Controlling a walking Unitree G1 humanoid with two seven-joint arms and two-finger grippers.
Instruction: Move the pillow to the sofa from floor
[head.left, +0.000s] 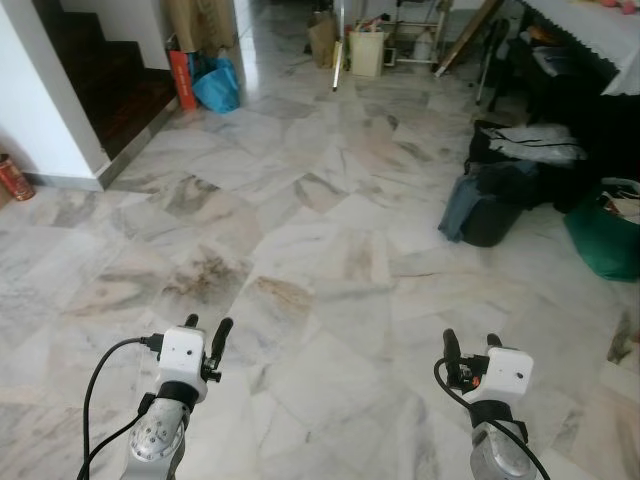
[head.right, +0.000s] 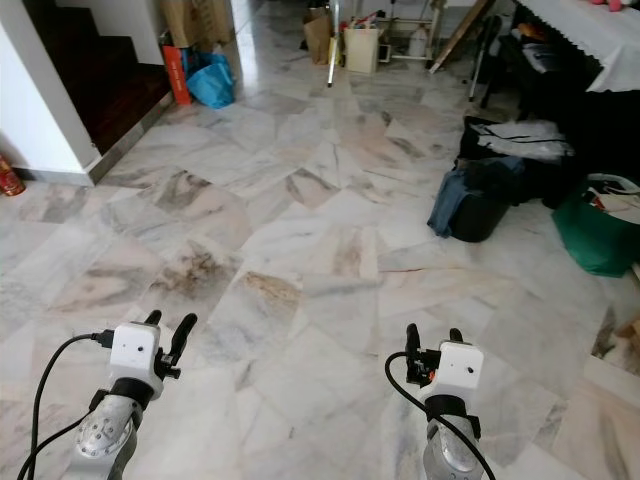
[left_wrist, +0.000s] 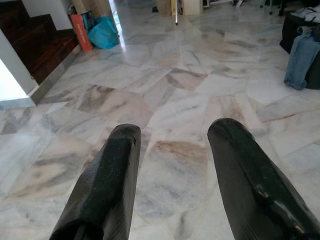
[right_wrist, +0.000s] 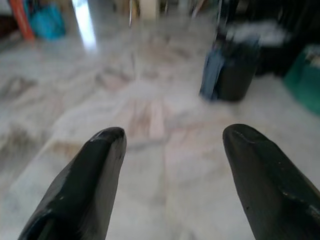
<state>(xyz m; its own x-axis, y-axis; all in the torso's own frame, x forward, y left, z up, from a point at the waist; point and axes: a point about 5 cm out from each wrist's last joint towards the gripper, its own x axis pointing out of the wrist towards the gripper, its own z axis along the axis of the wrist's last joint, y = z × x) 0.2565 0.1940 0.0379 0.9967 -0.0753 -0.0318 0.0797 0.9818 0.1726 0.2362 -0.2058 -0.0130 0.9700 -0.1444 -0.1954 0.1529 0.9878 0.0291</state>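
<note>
Plainly, no pillow or sofa can be made out among what lies on the marble floor (head.left: 330, 250). Left claw (head.left: 206, 335) and right claw (head.left: 468, 350) are held low ahead, fingers apart, empty, so neither arm can be judged nearer; searching seems next.

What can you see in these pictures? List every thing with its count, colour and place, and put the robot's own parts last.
Floor: one, pale veined marble, across the room.
Staircase: one, dark wood, far left.
Blue bag: one, blue, by the stairs.
Orange box: one, orange, beside the blue bag.
Red can: one, red, left edge by the white wall.
Dark bag: one, black with blue cloth draped on it, right.
Green bag: one, green, far right.
Left end effector: one, black fingers, open, held over the floor.
Right end effector: one, black fingers, open, held over the floor.
</note>
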